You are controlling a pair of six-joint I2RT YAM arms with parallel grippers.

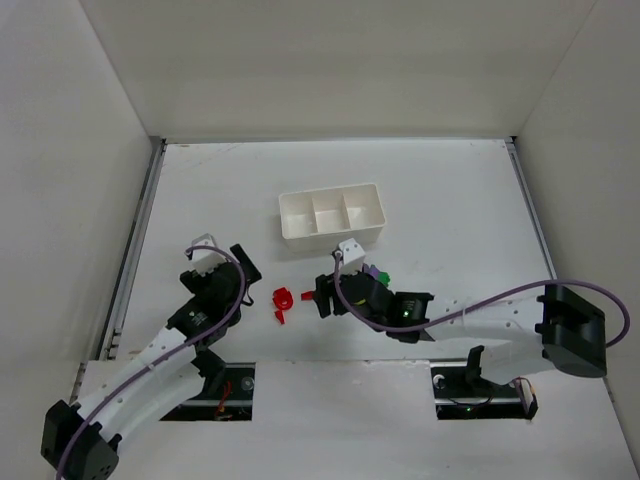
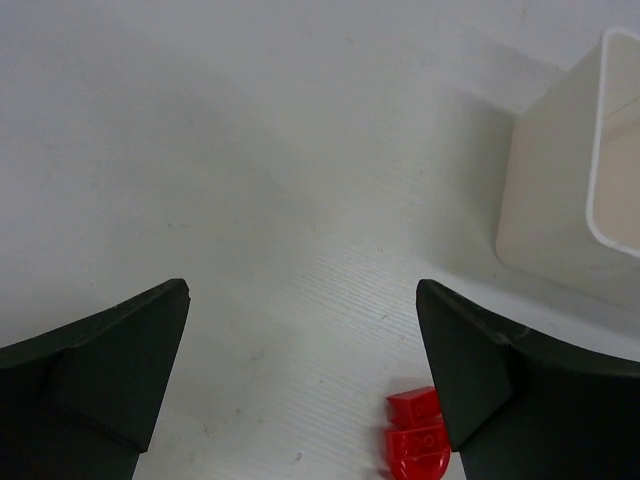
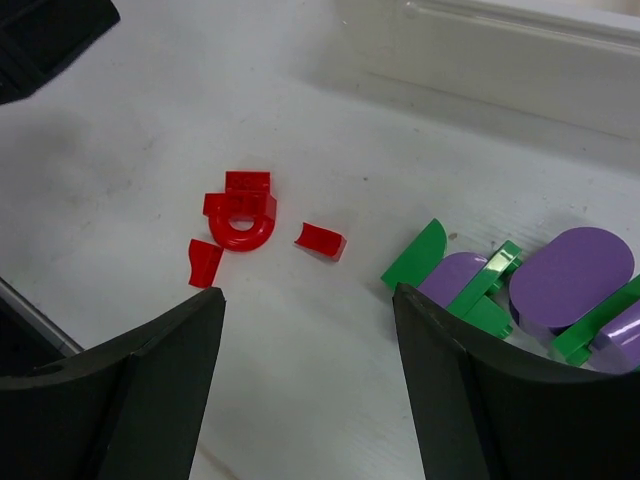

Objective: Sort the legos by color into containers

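The white tray (image 1: pixel 284 215) with three compartments stands mid-table; nothing shows inside them. Red legos (image 1: pixel 283 298) lie in front of it, and a pile of green and purple legos (image 1: pixel 378 272) lies to their right. My left gripper (image 1: pixel 222 256) is open and empty, left of the red legos. In its wrist view the gripper (image 2: pixel 302 290) has a red lego (image 2: pixel 418 440) by its right finger. My right gripper (image 1: pixel 320 297) is open and empty, between the two groups. Its wrist view (image 3: pixel 308 293) shows a red ring piece (image 3: pixel 240 215), a green lego (image 3: pixel 415 255) and a purple lego (image 3: pixel 570 272).
White walls enclose the table on three sides. The tray's side wall (image 2: pixel 550 190) is at the right of the left wrist view, and its long wall (image 3: pixel 500 60) runs along the top of the right wrist view. The left gripper's dark finger (image 3: pixel 50 30) shows there at top left.
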